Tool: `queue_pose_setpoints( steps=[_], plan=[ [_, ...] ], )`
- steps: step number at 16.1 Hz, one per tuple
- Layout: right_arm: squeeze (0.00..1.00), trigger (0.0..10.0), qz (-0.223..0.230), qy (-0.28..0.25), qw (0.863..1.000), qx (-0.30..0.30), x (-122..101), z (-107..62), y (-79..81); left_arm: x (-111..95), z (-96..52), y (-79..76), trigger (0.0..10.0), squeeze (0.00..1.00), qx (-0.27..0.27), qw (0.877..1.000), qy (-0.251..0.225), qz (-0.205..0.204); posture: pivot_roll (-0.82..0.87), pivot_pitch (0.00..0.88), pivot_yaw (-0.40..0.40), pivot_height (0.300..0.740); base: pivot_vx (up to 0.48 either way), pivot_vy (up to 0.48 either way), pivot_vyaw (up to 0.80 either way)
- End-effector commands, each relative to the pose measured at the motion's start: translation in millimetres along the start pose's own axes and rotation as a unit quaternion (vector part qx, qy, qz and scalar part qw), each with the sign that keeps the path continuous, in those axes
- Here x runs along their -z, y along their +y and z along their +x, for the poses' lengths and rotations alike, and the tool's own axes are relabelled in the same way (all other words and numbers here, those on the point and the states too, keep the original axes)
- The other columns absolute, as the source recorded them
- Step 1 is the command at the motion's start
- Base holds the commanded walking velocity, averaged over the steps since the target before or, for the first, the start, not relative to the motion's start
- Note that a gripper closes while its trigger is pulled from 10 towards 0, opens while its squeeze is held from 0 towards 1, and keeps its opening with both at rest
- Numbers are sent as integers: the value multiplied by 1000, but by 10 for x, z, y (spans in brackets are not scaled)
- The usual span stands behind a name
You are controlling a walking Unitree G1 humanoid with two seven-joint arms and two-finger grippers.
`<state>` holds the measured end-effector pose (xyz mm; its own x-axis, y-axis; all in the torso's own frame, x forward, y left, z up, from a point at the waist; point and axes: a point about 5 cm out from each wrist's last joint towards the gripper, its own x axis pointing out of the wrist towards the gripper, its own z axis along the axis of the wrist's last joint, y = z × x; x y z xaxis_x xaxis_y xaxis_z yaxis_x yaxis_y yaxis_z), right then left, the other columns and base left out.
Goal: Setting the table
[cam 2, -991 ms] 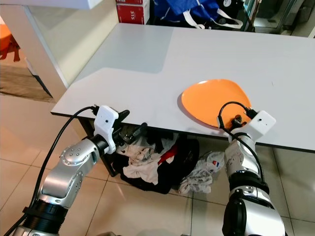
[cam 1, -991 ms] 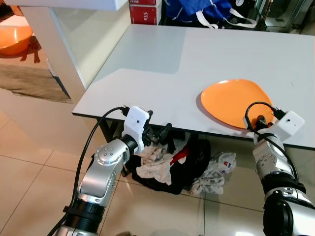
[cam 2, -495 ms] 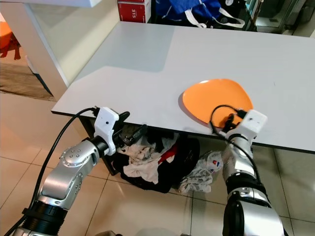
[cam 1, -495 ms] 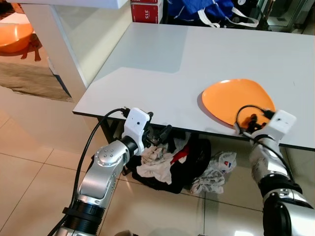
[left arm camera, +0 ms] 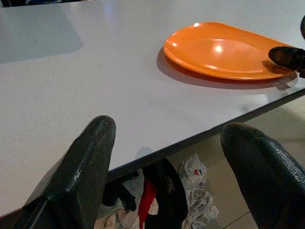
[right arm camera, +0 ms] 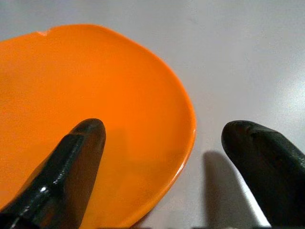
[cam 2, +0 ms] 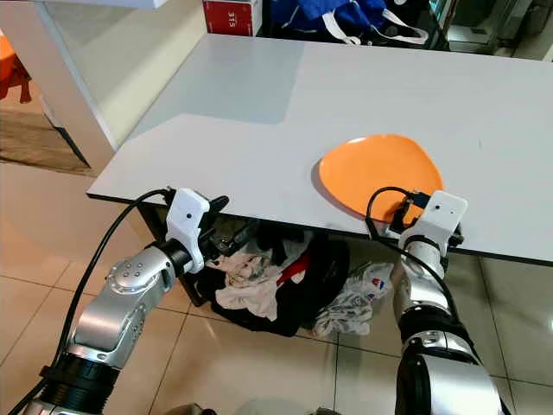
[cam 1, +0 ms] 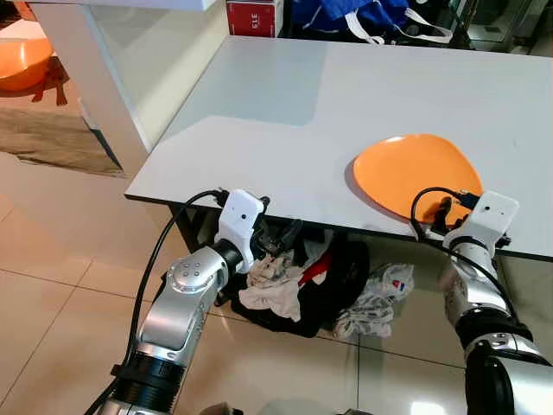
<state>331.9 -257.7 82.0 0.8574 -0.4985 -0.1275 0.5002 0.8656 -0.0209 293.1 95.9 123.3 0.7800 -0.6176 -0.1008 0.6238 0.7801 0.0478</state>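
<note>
An orange plate [cam 1: 413, 171] lies flat on the white table [cam 1: 285, 130], close to its front edge on the right. My right gripper [cam 1: 448, 210] sits at the plate's near rim. In the right wrist view the right gripper [right arm camera: 164, 129] is open, one finger [right arm camera: 78, 157] over the plate [right arm camera: 95, 95] and the other [right arm camera: 267, 162] over bare table beside the rim. My left gripper [cam 1: 281, 235] hangs at the table's front edge, left of the plate. In the left wrist view the left gripper [left arm camera: 167, 128] is open and empty, with the plate [left arm camera: 224, 50] farther along the table.
A heap of clothes [cam 1: 294, 290] lies on the tiled floor under the table. A blue bag [cam 1: 363, 15] and a red box [cam 1: 253, 15] stand at the table's far edge. A white counter [cam 1: 104, 95] rises at the left, with an orange bowl [cam 1: 22, 65] beyond it.
My right wrist has turned slightly at the plate's near rim. The plate and the left arm stay where they were.
</note>
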Motion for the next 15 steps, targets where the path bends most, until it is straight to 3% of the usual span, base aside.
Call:
queue_pose_setpoints(
  steps=[1,14,15],
  plan=[
    [1000,10000,-35,5,999,4,87,-31,-36,-15,-1,-5,10000,0,-2,1000,-2,8,-41,62,59,740,0,0,0],
    [1000,10000,-76,-116,990,0,-265,14,23,-38,32,4,10000,0,-12,1000,-13,16,-48,54,55,740,0,0,0],
    [0,10000,-61,-120,991,-2,-305,22,21,-41,36,7,10000,0,-14,1000,-14,15,-49,55,54,740,0,0,0]
  ],
)
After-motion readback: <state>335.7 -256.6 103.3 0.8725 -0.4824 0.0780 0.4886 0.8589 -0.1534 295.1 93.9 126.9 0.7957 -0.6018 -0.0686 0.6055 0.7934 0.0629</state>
